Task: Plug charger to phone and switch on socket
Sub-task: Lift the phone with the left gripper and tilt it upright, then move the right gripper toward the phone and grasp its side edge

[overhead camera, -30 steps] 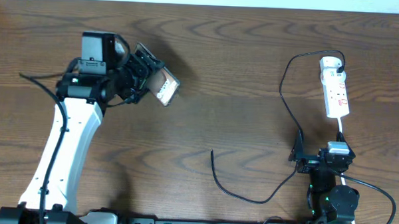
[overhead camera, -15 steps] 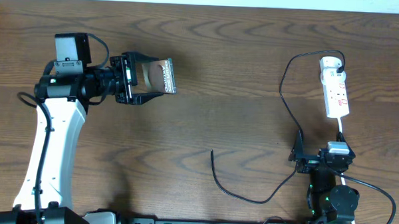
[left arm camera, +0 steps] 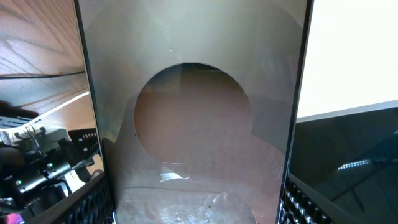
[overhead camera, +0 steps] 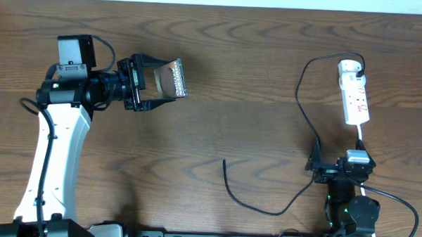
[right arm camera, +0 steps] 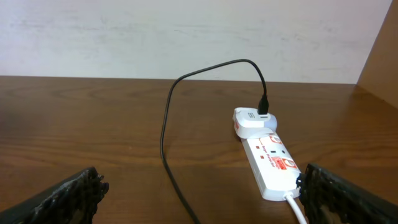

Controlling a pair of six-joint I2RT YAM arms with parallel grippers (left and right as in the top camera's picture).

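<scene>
My left gripper point(overhead camera: 150, 83) is shut on the phone point(overhead camera: 169, 79) and holds it above the table at the upper left. In the left wrist view the phone point(left arm camera: 193, 118) fills the frame between the fingers, its round circle graphic showing. The charger point(overhead camera: 301, 107), a thin black cable, runs from the round white plug on the socket point(overhead camera: 354, 93) down to a free tip point(overhead camera: 224, 161) on the table. My right gripper point(overhead camera: 315, 162) is open and empty near the front edge. In the right wrist view the socket point(right arm camera: 267, 158) lies ahead to the right, with the charger point(right arm camera: 166, 124) arching over it.
The socket's white cord point(overhead camera: 360, 141) runs down to the right arm's base point(overhead camera: 350, 201). A pale wall point(right arm camera: 186, 37) stands behind the table's far edge.
My left wrist swung round with the phone from one second ago, turning it from tilted to level. It has barely shifted in the last half second. The right arm and cable have not moved.
</scene>
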